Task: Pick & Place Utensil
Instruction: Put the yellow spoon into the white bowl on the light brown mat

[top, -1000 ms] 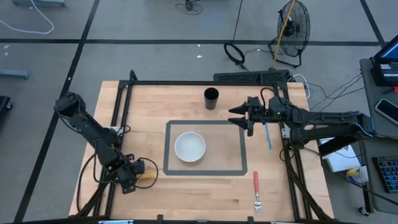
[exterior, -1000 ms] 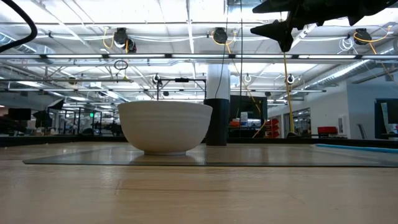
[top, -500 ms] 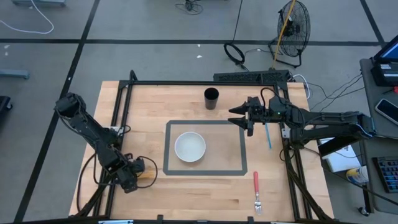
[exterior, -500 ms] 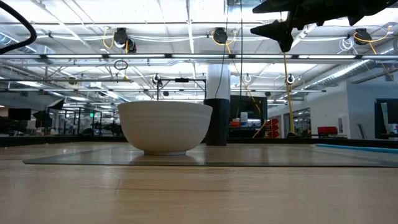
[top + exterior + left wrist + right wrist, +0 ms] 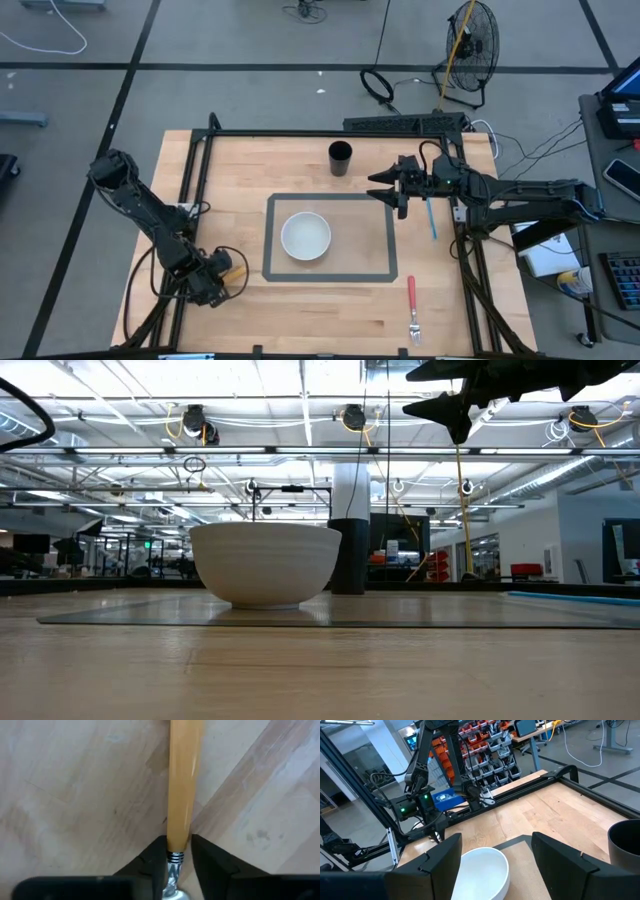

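A utensil with a yellow-orange handle [image 5: 184,780] and a metal neck [image 5: 174,870] lies flat on the wooden table at its near left [image 5: 237,271]. My left gripper [image 5: 216,285] points straight down over it, open. Its two fingers [image 5: 155,857] stand close on either side of the handle's collar end, with a thin gap showing on one side. My right gripper [image 5: 386,187] hangs level and open, high above the mat's far right corner [image 5: 495,851], holding nothing. A white bowl [image 5: 305,236] sits on the grey-edged mat [image 5: 380,276]. My left gripper straddles the utensil from above, across the handle where it meets the metal collar [image 5: 175,851]. I cannot tell whether either finger touches it. The utensil lies flat on the table.
A black cup [image 5: 340,158] stands beyond the mat. A blue utensil [image 5: 431,217] lies at the right, under the right arm. A red-handled fork [image 5: 411,305] lies near the front right. A black frame rail [image 5: 190,200] runs along the table's left side, close to the left arm.
My left gripper has stayed over the same spot and rolled about its downward axis. The yellow handle showing beside it now slants more toward the far edge than it did a second ago. My right arm has kept still.
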`<state>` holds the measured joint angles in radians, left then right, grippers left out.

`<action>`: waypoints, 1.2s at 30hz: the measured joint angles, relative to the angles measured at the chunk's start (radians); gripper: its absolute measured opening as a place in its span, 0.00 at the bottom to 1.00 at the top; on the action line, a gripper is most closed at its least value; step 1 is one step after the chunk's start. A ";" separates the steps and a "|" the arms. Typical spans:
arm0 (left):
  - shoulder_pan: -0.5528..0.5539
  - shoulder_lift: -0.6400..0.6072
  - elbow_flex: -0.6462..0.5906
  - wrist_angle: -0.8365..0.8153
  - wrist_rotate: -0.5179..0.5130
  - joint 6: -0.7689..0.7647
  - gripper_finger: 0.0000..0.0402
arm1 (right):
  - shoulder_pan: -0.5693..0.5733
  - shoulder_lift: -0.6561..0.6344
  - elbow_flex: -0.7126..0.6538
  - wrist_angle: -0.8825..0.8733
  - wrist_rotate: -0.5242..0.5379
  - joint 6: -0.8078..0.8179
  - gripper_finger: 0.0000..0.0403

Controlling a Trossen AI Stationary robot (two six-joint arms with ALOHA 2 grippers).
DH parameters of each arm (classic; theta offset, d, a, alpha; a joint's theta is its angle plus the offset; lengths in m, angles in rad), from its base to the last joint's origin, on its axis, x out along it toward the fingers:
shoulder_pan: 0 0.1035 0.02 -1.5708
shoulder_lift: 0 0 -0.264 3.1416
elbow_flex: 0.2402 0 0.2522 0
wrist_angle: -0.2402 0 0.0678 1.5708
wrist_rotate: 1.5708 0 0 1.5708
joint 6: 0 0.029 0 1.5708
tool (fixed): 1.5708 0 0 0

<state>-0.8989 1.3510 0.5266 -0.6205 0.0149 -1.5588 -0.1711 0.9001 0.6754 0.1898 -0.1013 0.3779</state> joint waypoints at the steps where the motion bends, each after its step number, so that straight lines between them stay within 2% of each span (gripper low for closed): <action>1: 0.000 0.000 0.000 0.001 -0.001 -0.011 0.29 | 0.000 0.000 0.000 0.000 0.000 0.000 0.59; 6: 0.000 0.000 0.000 0.001 -0.008 -0.057 0.29 | 0.000 0.000 -0.002 0.001 0.000 0.000 0.59; 15: -0.015 0.000 0.000 -0.001 -0.029 -0.007 0.12 | 0.000 -0.001 -0.056 0.016 0.000 0.058 0.59; 22: -0.023 0.011 0.003 -0.014 -0.039 -0.067 0.17 | 0.000 -0.001 -0.065 0.039 0.000 0.062 0.59; 27: -0.007 0.020 0.006 -0.017 -0.040 -0.083 0.15 | 0.000 -0.001 -0.065 0.087 0.000 0.033 0.59; 30: 0.014 0.020 0.008 -0.029 -0.041 -0.134 0.11 | -0.001 -0.001 -0.065 0.116 0.000 0.017 0.59; 36: 0.068 0.020 0.008 -0.046 -0.059 -0.296 0.12 | -0.007 -0.001 -0.065 0.136 0.000 0.011 0.59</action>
<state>-0.8311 1.3708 0.5348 -0.6662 -0.0436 -1.8550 -0.1780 0.8993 0.6102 0.3258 -0.1011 0.3885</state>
